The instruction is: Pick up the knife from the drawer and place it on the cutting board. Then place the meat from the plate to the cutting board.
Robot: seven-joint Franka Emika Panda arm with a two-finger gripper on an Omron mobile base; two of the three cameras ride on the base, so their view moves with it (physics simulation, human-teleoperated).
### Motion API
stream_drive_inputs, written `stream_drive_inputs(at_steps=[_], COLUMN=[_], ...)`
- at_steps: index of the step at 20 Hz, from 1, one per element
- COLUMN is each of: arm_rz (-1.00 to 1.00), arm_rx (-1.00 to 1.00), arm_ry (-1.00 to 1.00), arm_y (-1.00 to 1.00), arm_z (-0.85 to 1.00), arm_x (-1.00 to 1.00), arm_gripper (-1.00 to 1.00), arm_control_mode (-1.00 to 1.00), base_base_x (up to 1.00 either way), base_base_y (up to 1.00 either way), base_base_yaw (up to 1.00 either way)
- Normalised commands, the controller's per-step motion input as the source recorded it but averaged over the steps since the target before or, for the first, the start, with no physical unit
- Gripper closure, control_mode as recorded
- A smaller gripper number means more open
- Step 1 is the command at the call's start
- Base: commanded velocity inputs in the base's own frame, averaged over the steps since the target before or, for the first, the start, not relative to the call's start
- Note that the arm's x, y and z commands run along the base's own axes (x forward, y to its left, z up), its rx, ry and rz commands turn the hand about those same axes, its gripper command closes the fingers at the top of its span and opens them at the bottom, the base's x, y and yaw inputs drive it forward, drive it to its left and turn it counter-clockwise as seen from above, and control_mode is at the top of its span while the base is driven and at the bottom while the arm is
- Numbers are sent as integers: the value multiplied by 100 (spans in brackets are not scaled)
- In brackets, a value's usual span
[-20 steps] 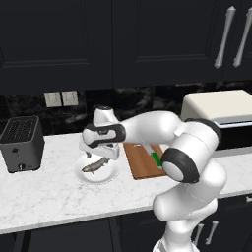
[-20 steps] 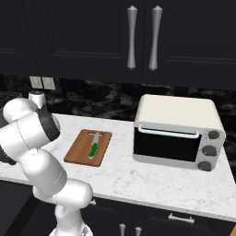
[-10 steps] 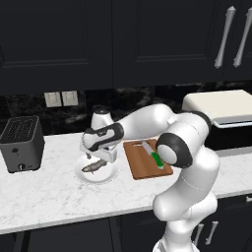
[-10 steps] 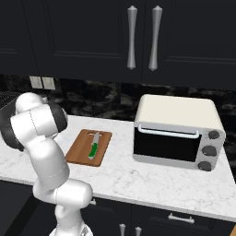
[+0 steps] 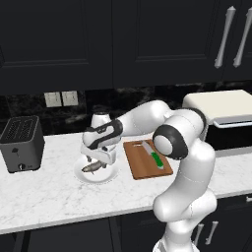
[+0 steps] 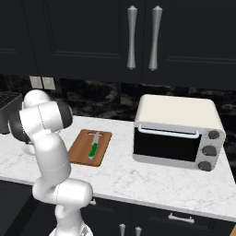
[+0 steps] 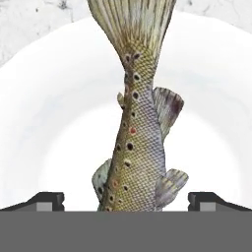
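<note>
Your gripper (image 5: pixel 97 163) hangs right over the white plate (image 5: pixel 109 174) on the marble counter (image 5: pixel 49 192), its fingers spread wide to either side of the fish-shaped meat (image 5: pixel 92 167). In the hand view the two dark fingertips (image 7: pixel 45 199) stand far apart at the bottom, and the spotted, scaly body of the meat (image 7: pixel 135 142) runs up between them, tail fin toward the top, lying on the plate (image 7: pixel 44 98); you can see clear plate between each tip and the fish, so nothing is pinched. Just to the right of the plate in the left base view lies the reddish-brown cutting board (image 5: pixel 138 167), and the knife (image 5: pixel 153 155) with its green handle rests on it, blade pointing toward the wall. The right base view shows the same board (image 6: pixel 78 150) with the knife (image 6: pixel 94 146) lying along it, handle nearer you. A black toaster (image 5: pixel 20 143) stands at the far left of the counter, well apart from the plate, and a toaster oven (image 6: pixel 177 133) sits to the right of the board.
</note>
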Motion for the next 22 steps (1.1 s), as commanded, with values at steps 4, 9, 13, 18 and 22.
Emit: stream_drive_inputs(at_steps=[4,9,13,18,22], arm_rz=[-2,-2,-3,-1,0], arm_rx=[0,0,0,0,0], arm_ry=[0,0,0,-2,-5], arm_y=[0,5,2,0,-1], arm_z=[-33,-37,-12,1,11], arm_x=[0,0,0,-3,-23], arm_gripper=[-100,100,100,100,100], arm_control_mode=[-100,-100,-100,-100,-100], base_base_x=[0,0,0,0,0], base_base_y=[0,0,0,0,0], base_base_yaw=[0,0,0,0,0])
